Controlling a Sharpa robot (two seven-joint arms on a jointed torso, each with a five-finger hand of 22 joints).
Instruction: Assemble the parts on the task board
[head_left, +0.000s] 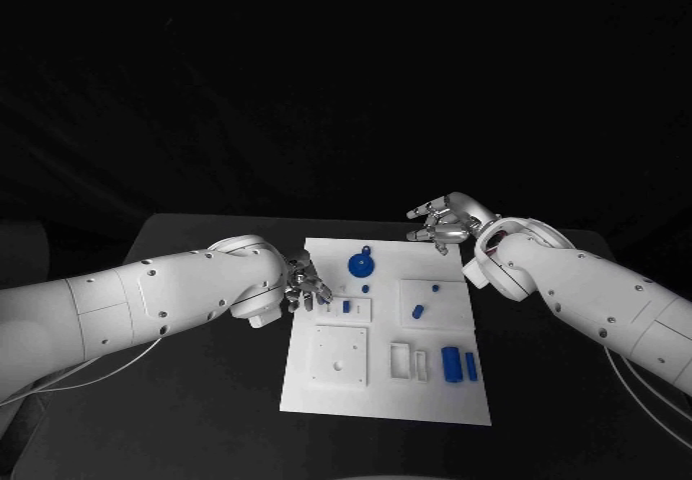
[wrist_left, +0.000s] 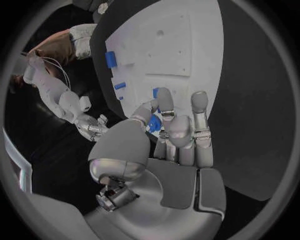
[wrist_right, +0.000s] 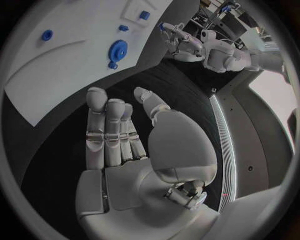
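Observation:
The white task board (head_left: 335, 388) lies in the middle of the black table. On it are a round blue disc (head_left: 361, 265), a few small blue parts (head_left: 418, 311) and two long blue blocks (head_left: 462, 364). My left hand (head_left: 306, 285) hovers at the board's left edge. In the left wrist view its thumb and fingers (wrist_left: 167, 107) pinch a small blue part (wrist_left: 152, 125). My right hand (head_left: 450, 222) is off the board's far right corner, over the table. Its fingers (wrist_right: 105, 125) are spread and hold nothing. The disc (wrist_right: 117, 50) lies on the board beyond them.
Recessed white slots and a square plate (head_left: 342, 355) take up the near half of the board. Bare black table (head_left: 202, 400) runs along both sides of the board.

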